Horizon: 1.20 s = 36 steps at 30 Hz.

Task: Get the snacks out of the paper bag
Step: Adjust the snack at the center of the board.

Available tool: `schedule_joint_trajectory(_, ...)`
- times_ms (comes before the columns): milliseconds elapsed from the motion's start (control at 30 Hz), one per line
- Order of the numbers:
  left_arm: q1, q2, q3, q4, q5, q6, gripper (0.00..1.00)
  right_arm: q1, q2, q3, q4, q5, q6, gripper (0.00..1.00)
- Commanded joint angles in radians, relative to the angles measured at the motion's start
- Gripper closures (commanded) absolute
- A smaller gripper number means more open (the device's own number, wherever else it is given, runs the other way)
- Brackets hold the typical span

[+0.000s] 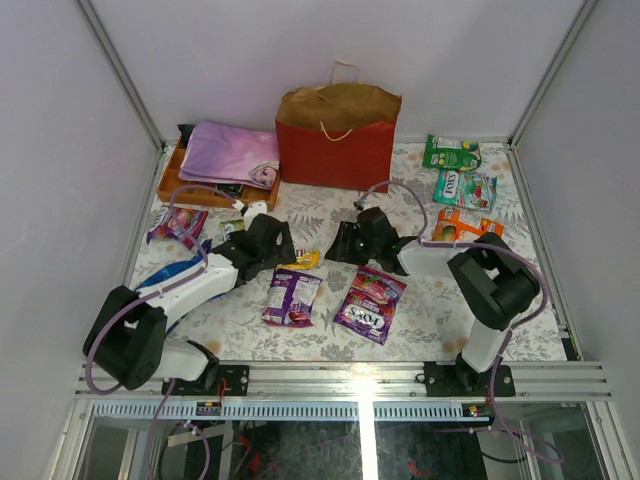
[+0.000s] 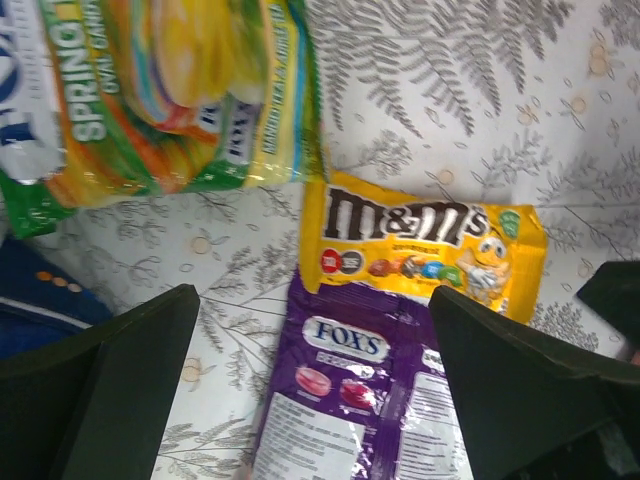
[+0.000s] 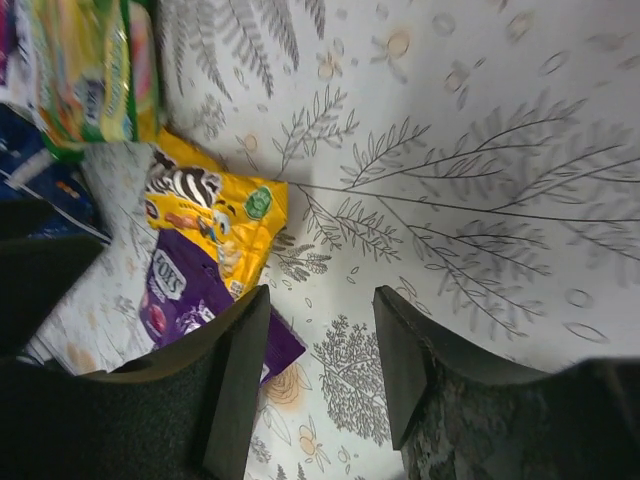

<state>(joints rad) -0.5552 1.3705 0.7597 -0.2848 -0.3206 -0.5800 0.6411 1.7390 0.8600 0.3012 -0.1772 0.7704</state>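
The red paper bag [image 1: 337, 135] stands upright at the far edge of the table [image 1: 420, 312], well apart from both arms. The left gripper [image 2: 312, 295] hangs with its jaws spread wide and empty just behind the purple Fox's packet [image 2: 350, 400], which lies flat on the table. The right gripper [image 3: 320, 300], jaws partly apart and holding nothing, is over bare table just beside the small yellow m&m's packet [image 3: 215, 215], which touches the purple one.

Bright even light, soft shadows, glare on the front rail [image 1: 365, 385], fingers [image 2: 110, 390] dark and sharp-edged in wrist views
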Motion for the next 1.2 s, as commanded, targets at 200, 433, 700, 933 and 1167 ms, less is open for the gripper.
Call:
schedule_joint_trajectory(200,0.141,-0.081,-0.075,0.053,0.016,-0.023,0.00,0.070,0.151,0.130,0.105,-0.124,0.035,0.47)
schedule_joint_trajectory(433,0.153,-0.073,-0.051,0.061,0.023,-0.021,0.00,0.080,0.217,0.161,0.150,-0.133,0.075,0.52)
schedule_joint_trajectory(700,0.164,-0.033,-0.030,0.069,-0.015,-0.024,0.00,0.067,0.207,0.159,0.146,-0.100,0.088,1.00)
schedule_joint_trajectory(933,0.164,0.064,0.072,0.066,-0.090,0.001,0.00,-0.152,0.087,0.059,0.149,-0.132,0.067,1.00)
schedule_joint_trajectory(1167,0.164,0.246,0.268,0.021,-0.203,0.065,0.03,-0.329,0.000,0.060,0.026,-0.140,-0.019,1.00)
